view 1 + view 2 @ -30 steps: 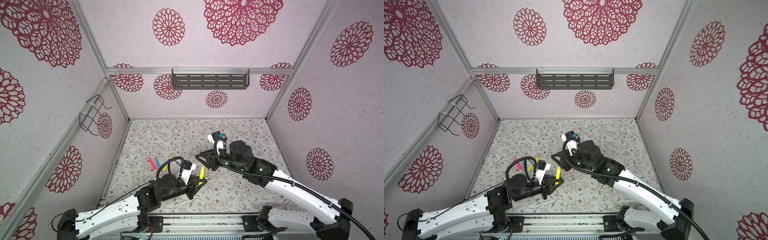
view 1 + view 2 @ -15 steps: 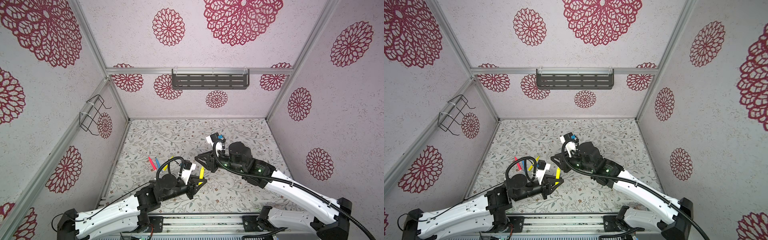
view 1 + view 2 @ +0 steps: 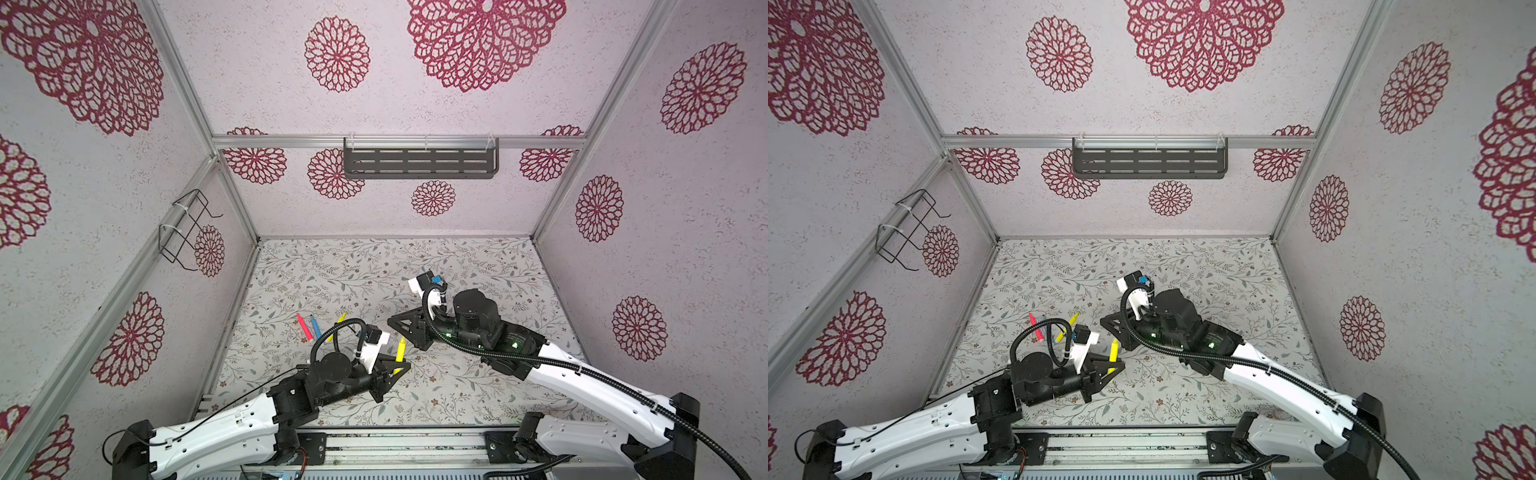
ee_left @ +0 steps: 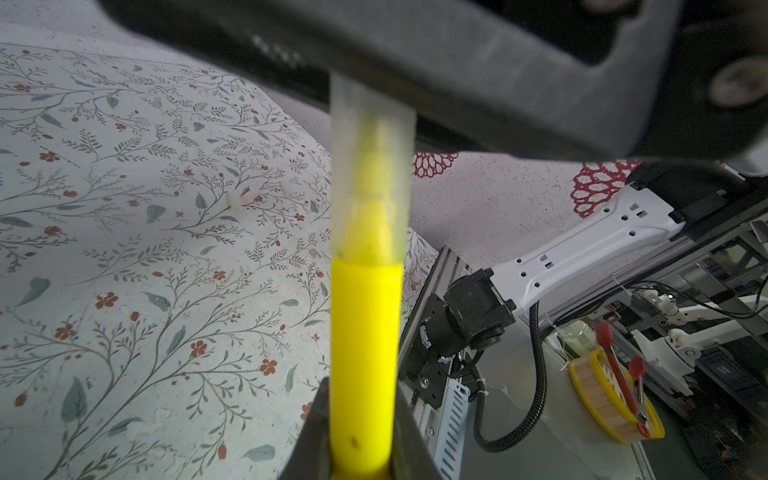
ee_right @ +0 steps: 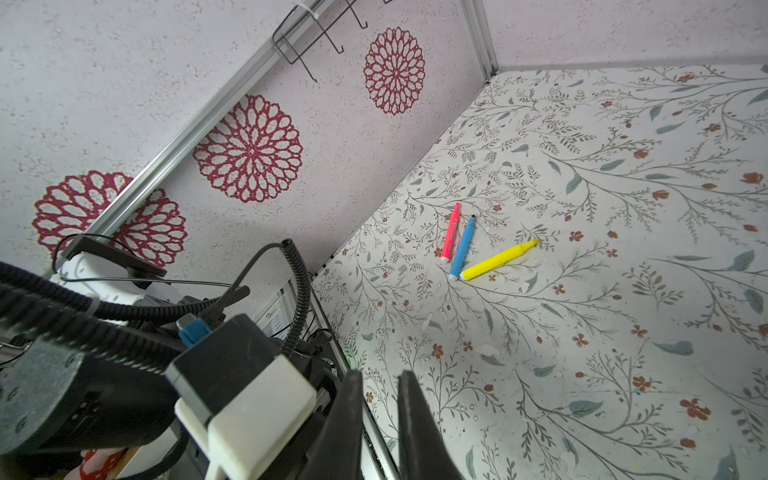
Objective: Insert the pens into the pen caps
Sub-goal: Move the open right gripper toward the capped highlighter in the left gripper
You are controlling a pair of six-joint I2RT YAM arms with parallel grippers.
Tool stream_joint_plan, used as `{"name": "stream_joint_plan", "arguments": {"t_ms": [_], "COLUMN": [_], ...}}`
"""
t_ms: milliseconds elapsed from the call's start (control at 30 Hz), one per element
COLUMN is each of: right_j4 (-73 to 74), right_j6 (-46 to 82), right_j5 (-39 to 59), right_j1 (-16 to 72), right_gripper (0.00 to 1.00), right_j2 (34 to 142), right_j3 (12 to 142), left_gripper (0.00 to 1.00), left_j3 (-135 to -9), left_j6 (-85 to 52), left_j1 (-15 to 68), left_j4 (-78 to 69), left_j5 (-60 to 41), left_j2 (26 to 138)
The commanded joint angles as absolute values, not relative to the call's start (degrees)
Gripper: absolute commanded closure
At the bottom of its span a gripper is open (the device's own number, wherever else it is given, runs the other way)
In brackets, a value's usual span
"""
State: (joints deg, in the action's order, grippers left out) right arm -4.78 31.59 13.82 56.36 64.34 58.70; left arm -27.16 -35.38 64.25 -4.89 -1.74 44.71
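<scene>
Since the earlier frames the right gripper (image 3: 392, 323) had edged toward seven o'clock, while the left arm had kept its place. In both top views the right arm reached in from the five o'clock corner, its wrist bent so the gripper pointed toward nine o'clock. The right wrist view showed nothing between its fingers (image 5: 351, 415).

The left arm stretched from seven o'clock toward two o'clock. Its left gripper (image 3: 400, 368) was clamped on a yellow pen (image 3: 400, 351) with the tip toward twelve o'clock. In the left wrist view a clear pen cap (image 4: 372, 166) sat over that pen's tip. The cap's far end was hidden behind the right gripper's dark body, and whether they touched could not be told.

The pink-red pen (image 3: 304, 328), blue pen (image 3: 316, 328) and second yellow pen (image 3: 340, 321) lay on the floral floor (image 3: 374, 266) at ten o'clock of the left gripper, held by neither gripper.
</scene>
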Motion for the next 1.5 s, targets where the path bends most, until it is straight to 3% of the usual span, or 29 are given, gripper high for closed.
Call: {"name": "stream_joint_plan", "arguments": {"t_ms": [0, 600, 933, 1467], "right_j4": [-3.8, -2.9, 0.8, 1.3], "right_j6": [32.2, 37.0, 40.1, 40.7], "right_j5": [13.7, 1.8, 0.6, -2.1], "right_j1": [57.7, 68.4, 74.7, 76.6], "right_gripper": [0.99, 1.00, 1.00, 1.00], "right_j2": [63.2, 68.2, 72.7, 71.9], "right_j3": [56.8, 50.4, 47.7, 47.0], "left_gripper": [1.00, 1.00, 1.00, 1.00], "left_j3": [-27.4, -27.4, -27.0, -27.0], "left_j6": [-35.5, -33.3, -32.1, -31.6], "left_j1": [64.4, 64.3, 63.6, 60.5], "left_j4": [-8.2, -10.7, -12.5, -10.3], "left_j5": [0.3, 1.3, 1.2, -0.1], "left_j2": [42.8, 41.4, 39.0, 34.3]}}
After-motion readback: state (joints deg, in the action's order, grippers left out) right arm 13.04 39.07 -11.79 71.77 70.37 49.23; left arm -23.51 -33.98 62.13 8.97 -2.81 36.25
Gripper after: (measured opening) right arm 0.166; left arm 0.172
